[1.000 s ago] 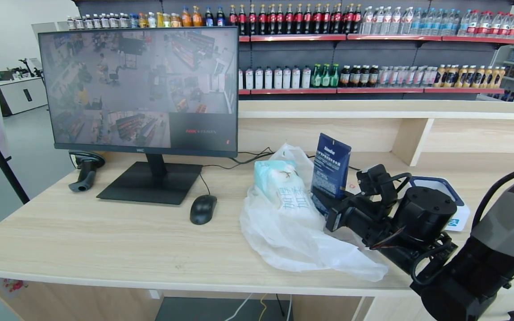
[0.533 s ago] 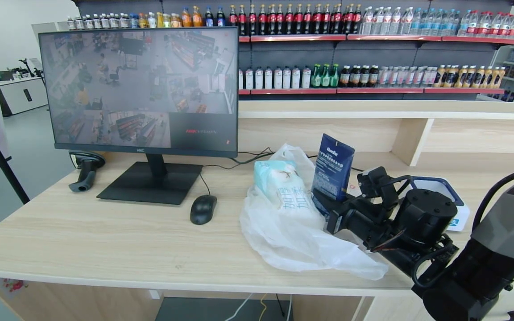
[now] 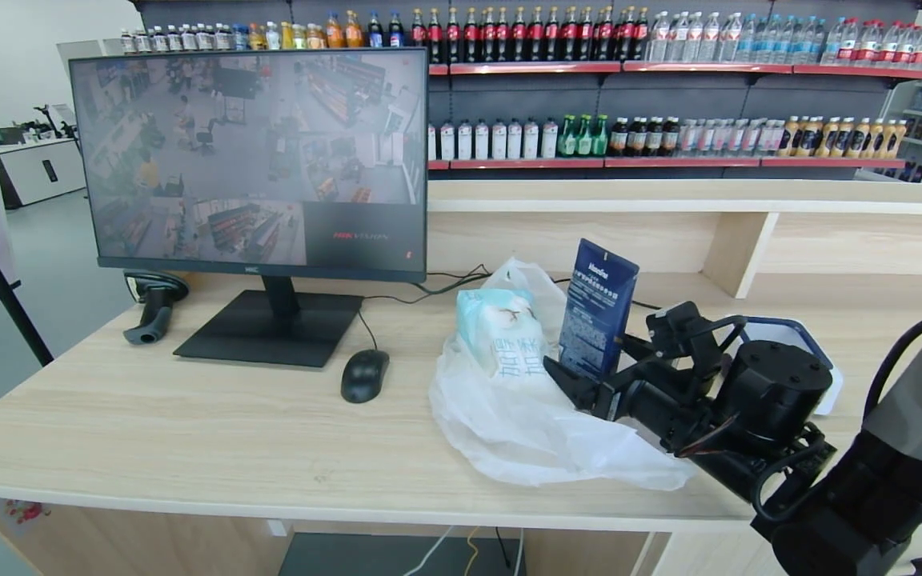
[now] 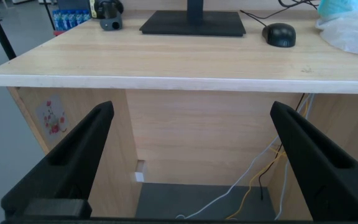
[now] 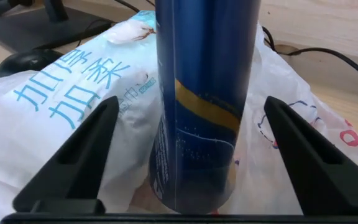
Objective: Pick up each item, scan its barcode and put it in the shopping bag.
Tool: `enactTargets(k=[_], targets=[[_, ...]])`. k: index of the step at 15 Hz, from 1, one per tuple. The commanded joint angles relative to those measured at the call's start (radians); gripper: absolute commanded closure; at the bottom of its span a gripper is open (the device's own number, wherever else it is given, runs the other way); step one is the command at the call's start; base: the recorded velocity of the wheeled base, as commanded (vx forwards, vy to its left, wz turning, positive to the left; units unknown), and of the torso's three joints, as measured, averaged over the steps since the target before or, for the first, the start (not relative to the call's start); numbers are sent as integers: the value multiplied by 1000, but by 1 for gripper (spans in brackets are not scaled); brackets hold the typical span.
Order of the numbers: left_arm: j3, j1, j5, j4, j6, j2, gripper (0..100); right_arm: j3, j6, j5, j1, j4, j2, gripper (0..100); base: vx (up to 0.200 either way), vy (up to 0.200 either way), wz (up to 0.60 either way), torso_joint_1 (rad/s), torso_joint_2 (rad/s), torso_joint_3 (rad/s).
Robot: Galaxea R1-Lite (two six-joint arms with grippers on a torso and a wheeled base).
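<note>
A tall dark-blue pouch (image 3: 599, 316) (image 5: 204, 93) stands upright with its base on the white plastic of the shopping bag (image 3: 525, 432) (image 5: 291, 143), right beside a pale-blue tissue pack (image 3: 501, 328) (image 5: 73, 87) lying inside the bag. My right gripper (image 3: 593, 358) (image 5: 191, 109) is open, one finger on each side of the pouch with a gap to each. Below the table's front edge, my left gripper (image 4: 191, 112) hangs open with nothing in it.
A monitor (image 3: 249, 160) on its stand fills the back left, with a mouse (image 3: 364, 375) (image 4: 279, 34) in front and a handheld scanner (image 3: 153, 308) at the far left. A white-and-blue box device (image 3: 789, 332) sits behind my right arm. Cables run along the raised wooden counter.
My right gripper has opened and let go of the blue pouch, which now stands on its own. The arm has drawn back slightly to the right.
</note>
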Motion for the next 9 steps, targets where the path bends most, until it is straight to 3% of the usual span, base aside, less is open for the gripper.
enactTargets(k=[1, 5, 9], targets=[[0, 0, 0, 0, 0, 0, 0, 13, -1, 0, 1, -8, -56, 0, 0, 0, 0, 0, 0, 0], [0, 0, 0, 1, -11, 0, 0, 34, -1, 0, -1, -8, -108, 0, 0, 0, 0, 0, 0, 0], [0, 0, 0, 1, -17, 0, 0, 152, -1, 0, -5, -8, -281, 0, 0, 0, 0, 0, 0, 0]])
